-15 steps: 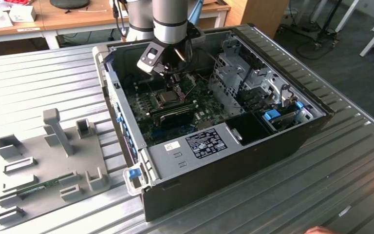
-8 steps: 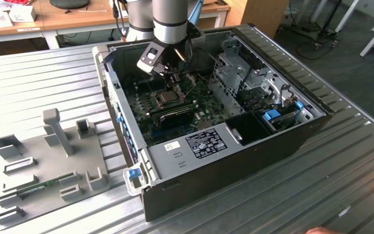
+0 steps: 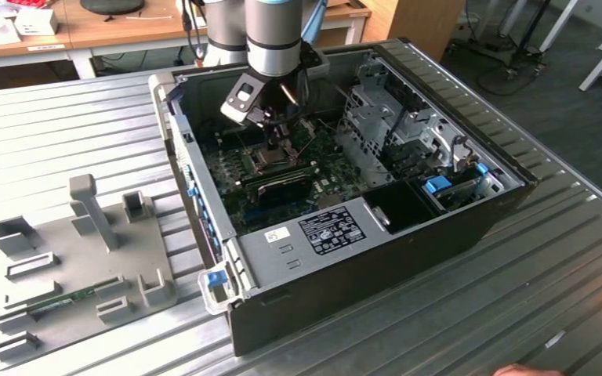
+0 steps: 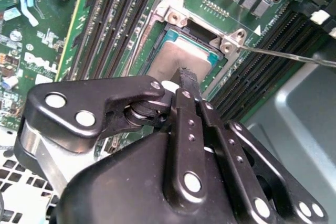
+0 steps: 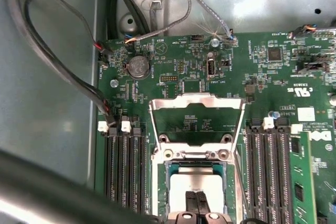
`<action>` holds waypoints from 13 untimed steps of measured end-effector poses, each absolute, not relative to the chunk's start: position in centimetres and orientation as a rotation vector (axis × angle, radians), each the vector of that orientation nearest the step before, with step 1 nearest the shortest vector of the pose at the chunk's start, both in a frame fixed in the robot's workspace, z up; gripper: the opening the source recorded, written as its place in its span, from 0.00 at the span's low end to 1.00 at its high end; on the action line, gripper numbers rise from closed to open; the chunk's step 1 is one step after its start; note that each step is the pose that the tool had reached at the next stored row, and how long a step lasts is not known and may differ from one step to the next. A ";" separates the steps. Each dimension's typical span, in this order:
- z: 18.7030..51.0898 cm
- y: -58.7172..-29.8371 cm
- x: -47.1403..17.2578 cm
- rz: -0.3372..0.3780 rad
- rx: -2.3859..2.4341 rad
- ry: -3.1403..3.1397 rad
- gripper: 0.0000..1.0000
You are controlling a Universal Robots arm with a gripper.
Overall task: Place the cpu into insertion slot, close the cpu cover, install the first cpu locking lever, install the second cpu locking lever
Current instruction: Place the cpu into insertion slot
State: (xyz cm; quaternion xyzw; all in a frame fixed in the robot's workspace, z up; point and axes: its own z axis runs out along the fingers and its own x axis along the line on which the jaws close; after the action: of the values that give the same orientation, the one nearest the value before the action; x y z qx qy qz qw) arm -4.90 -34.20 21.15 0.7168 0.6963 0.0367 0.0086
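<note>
- While the arm hangs inside the open computer case [image 3: 385, 266] on the table [image 3: 50, 133], I see the tool [image 3: 277, 145] directly over the insertion slot [image 3: 272, 160] in the exterior view.
- Tool state is narrow. The two fingers [image 5: 192, 203] sit side by side with barely a line between them and grip nothing. Both wrist views agree.
- The fingertips are at the middle of the cpu [image 5: 191, 179]. It looks like contact with its face, but I can't tell touching from just above.
- The cpu lies flat inside the insertion slot, silvery face up, with the slot's silver rim around it.
- The cpu cover [image 5: 197, 99] is raised, tilted back off the slot. In the first wrist view I see green board through its cut-out centre.
- In the second wrist view a thin metal locking lever [image 4: 289, 56] runs out from one corner of the slot, across the black memory strips [image 5: 123, 171].
- The memory strips flank the slot on both sides.
- A coin cell [image 5: 139, 66] sits on the board beyond the raised cover.
- A grey fixture tray [image 3: 81, 258] lies on the table to the exterior view's left of the case, well apart from the tool.
</note>
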 end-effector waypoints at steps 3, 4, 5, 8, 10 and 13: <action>20.6 -34.2 -4.9 0.115 2.240 2.176 0.11; 20.6 -34.2 -4.9 0.115 2.240 2.176 0.11; 20.6 -34.2 -4.9 0.114 2.240 2.176 0.11; 20.5 -34.2 -4.8 0.115 2.240 2.176 0.11; 20.4 -34.2 -4.6 0.115 2.240 2.176 0.11; 20.2 -34.2 -4.6 0.115 2.240 2.175 0.11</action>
State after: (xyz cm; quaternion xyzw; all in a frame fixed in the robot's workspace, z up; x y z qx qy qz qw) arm -4.58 -34.20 20.16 0.7168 0.6963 0.0367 0.0086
